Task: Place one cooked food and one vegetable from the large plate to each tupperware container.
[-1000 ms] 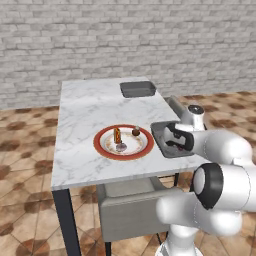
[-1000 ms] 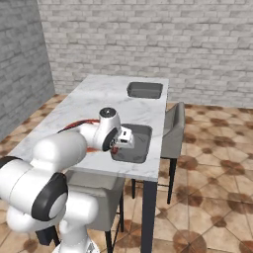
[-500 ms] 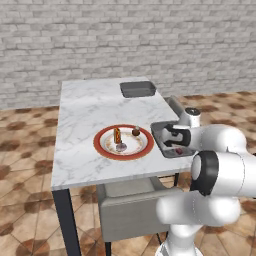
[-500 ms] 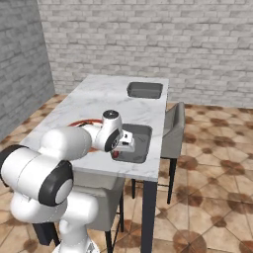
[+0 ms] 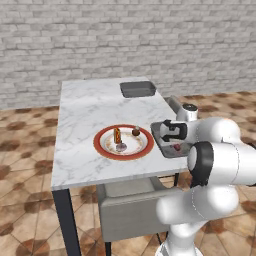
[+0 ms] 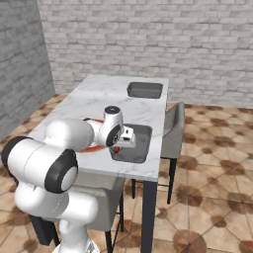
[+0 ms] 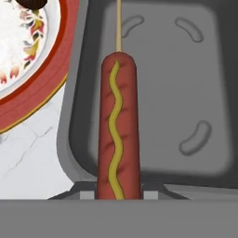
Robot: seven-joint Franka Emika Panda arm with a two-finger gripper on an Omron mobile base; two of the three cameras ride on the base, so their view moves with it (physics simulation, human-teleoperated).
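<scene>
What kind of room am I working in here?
Probably a kitchen or dining area: a white marble-topped table with a grey chair pulled up to it, a round red-rimmed white plate of food, a grey brick wall and a terracotta tile floor.

A white marble table (image 5: 90,112) on dark legs (image 6: 148,217) stands on a floor of brown patterned tiles (image 5: 25,200), with a grey brick wall (image 5: 125,40) behind it. A grey chair (image 6: 173,136) is pushed in at the table's side, and another grey seat (image 5: 127,207) sits tucked under its near edge.
</scene>
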